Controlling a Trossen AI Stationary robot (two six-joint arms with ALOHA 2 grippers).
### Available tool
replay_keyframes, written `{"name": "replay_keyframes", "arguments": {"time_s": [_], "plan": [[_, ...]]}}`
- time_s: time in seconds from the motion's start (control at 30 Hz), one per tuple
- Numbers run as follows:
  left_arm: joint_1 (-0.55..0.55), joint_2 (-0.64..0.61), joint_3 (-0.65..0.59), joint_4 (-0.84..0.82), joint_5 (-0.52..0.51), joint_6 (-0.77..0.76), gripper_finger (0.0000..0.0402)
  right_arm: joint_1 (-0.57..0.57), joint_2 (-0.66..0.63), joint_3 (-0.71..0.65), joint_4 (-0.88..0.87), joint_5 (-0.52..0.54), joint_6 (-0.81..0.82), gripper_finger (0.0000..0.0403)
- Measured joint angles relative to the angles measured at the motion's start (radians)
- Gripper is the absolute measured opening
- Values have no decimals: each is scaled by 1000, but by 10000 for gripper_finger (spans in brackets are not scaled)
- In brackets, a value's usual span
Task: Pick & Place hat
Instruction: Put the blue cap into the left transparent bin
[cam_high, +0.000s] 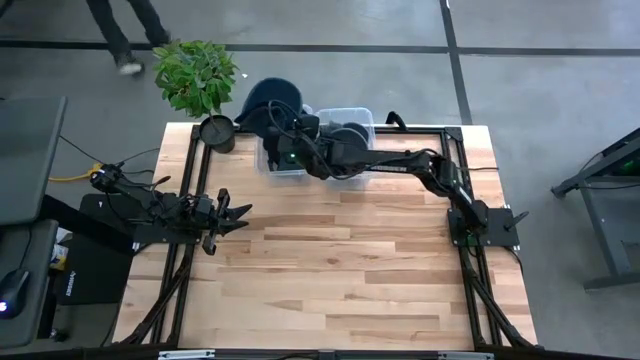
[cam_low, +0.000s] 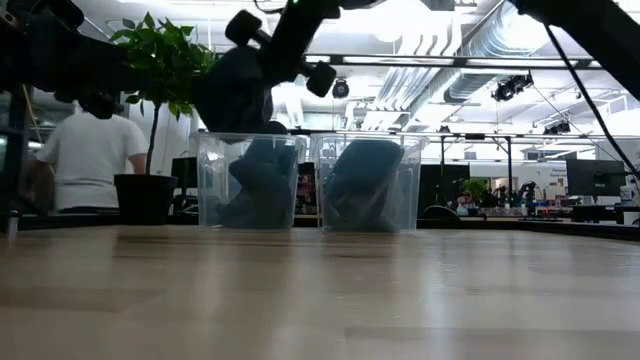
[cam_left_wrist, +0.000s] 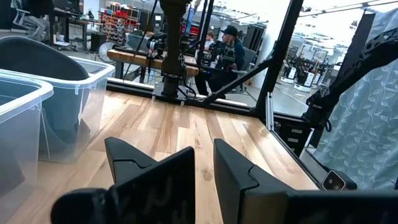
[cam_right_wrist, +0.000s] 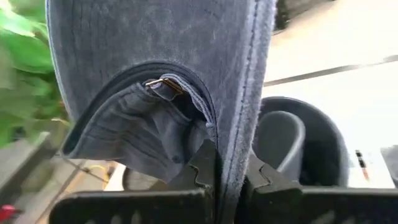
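A dark blue hat (cam_high: 266, 101) hangs above the left one of two clear bins (cam_high: 283, 160) at the table's far edge, next to a potted plant (cam_high: 196, 75). My right gripper (cam_right_wrist: 230, 167) is shut on it, its arm reaching in from the right. In the low view the hat (cam_low: 235, 92) is above the left bin's rim (cam_low: 250, 137). Each bin holds a blue hat (cam_low: 258, 182), (cam_low: 360, 182). My left gripper (cam_high: 236, 212) waits shut at the table's left side, touching nothing. My right gripper pinches the hat's cloth between its two fingers, at the stitched edge (cam_right_wrist: 235, 149) beside the back opening with its strap and buckle (cam_right_wrist: 165, 84). The fingers come nearly level from the table's right. The hat is lifted clear, above the left bin.
The plant's pot (cam_high: 216, 132) stands by the left bin. The second bin (cam_high: 350, 135) is to its right. Black frame rails (cam_high: 470, 140) run along the table's sides. Bare wood (cam_high: 340, 270) fills the near half. People (cam_low: 90, 150) are beyond the table.
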Motion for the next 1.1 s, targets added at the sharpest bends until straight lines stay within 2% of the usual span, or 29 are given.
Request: {"name": "replay_keyframes", "arguments": {"time_s": [0.3, 0.5, 0.77, 1.1], "plan": [[0, 0, 0, 0, 0, 0, 0, -2, 31, 3, -50, 24, 237, 9], [0, 0, 0, 0, 0, 0, 0, 9, 34, -5, -201, 37, 315, 9], [0, 0, 0, 0, 0, 0, 0, -25, 33, -5, -253, 65, 270, 9], [0, 0, 0, 0, 0, 0, 0, -75, 33, -5, -359, -36, 274, 9]]}}
